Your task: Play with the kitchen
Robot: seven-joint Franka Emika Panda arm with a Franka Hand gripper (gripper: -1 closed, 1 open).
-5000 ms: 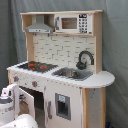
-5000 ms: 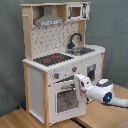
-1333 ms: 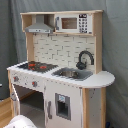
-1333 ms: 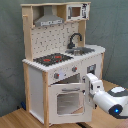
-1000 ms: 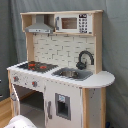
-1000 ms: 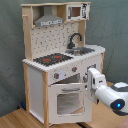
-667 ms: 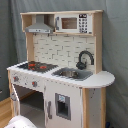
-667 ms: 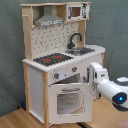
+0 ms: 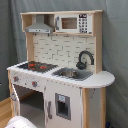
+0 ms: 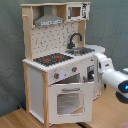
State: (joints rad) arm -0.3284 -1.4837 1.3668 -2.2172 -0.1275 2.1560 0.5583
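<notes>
The kitchen [image 9: 65, 80] [image 10: 60, 65] is a tall white and light-wood toy with a black-and-red hob [image 9: 34, 65] [image 10: 52, 59]. It also has a black faucet [image 9: 85, 59] [image 10: 75, 40] over a sink [image 9: 72, 74], and a grey hood [image 10: 50, 20]. In the second exterior view its windowed oven door [image 10: 70, 102] leans out a little from the front. My white arm [image 10: 112, 75] comes in from the second exterior view's right. My gripper [image 10: 91, 75] is well clear of the kitchen's front, just right of the knobs [image 10: 65, 74] and above the oven door.
The kitchen stands on a wooden floor [image 10: 15, 120] in front of a grey curtain [image 9: 117, 45]. A pale rounded shape [image 9: 20, 122] shows at the bottom left of the first exterior view. A rounded white counter end [image 9: 102, 79] juts out beside the sink.
In the second exterior view my arm has risen from beside the oven door to the level of the knobs. The oven door stands further out than five seconds ago.
</notes>
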